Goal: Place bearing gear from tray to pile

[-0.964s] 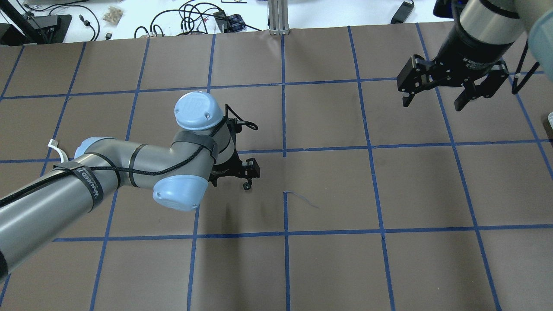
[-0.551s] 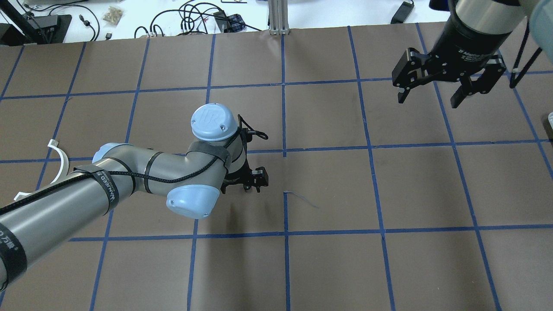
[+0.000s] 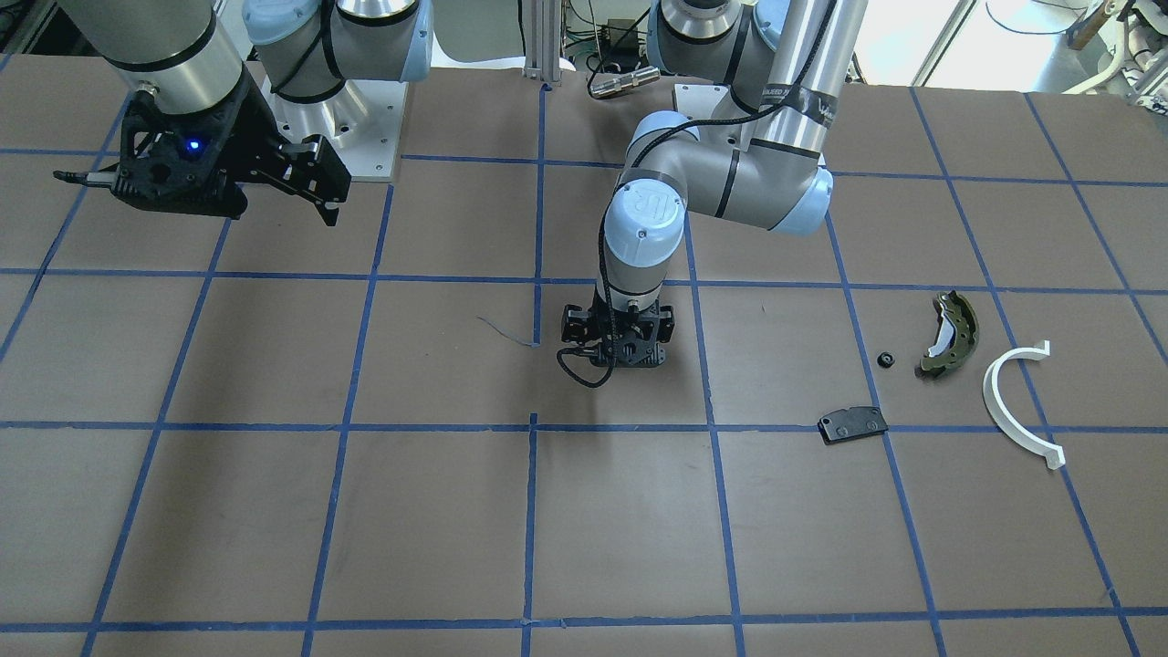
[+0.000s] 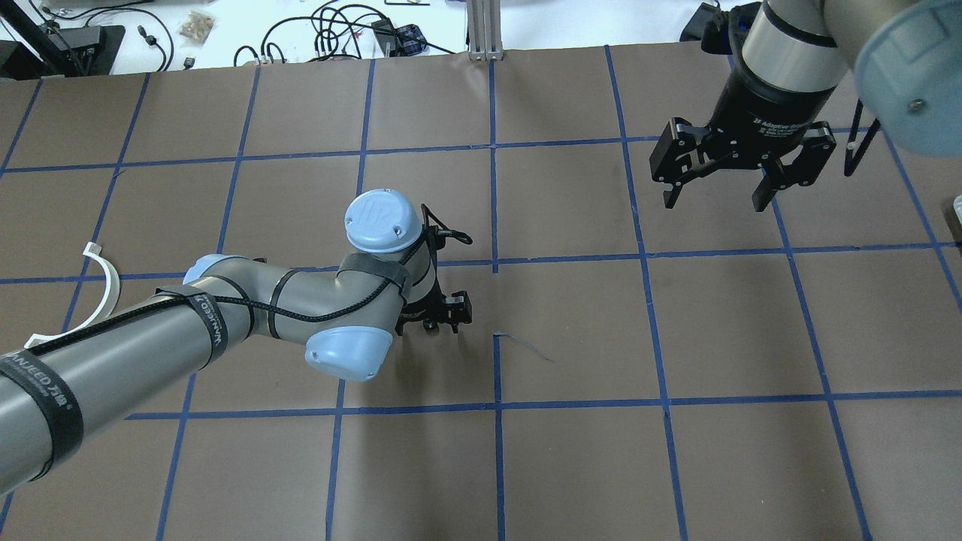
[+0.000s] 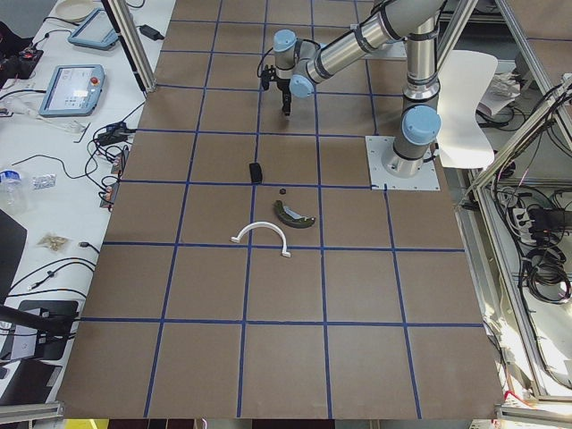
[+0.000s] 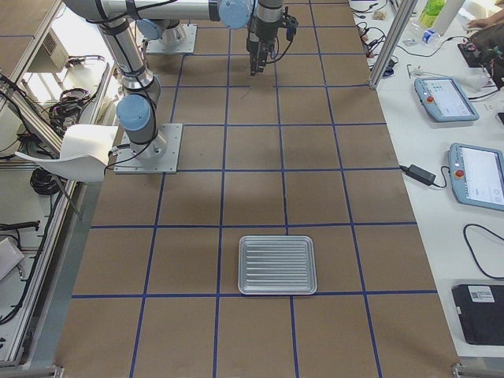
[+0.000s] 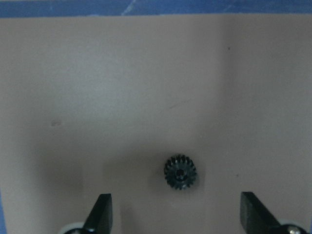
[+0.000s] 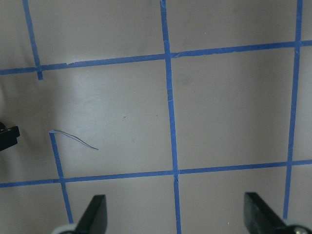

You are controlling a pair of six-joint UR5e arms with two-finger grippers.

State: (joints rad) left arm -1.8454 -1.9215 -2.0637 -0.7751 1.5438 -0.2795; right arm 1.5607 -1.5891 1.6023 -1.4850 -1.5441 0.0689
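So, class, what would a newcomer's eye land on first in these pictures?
The left claw hangs open over a small black gear near the middle of the table. The right claw hovers open farther right, and a ribbed metal tray lies empty at that end.

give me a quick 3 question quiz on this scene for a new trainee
1. True or false: the left gripper is shut on the small black toothed gear.
2. Which of these lies nearest the flat black plate with holes? A) olive-green curved brake shoe B) silver ribbed metal tray C) grey tablet on the side bench
3. Fill in: the right gripper is ____ and holds nothing.

Key: 1 false, it is open with the gear lying loose on the table between its fingers; 2 A; 3 open.
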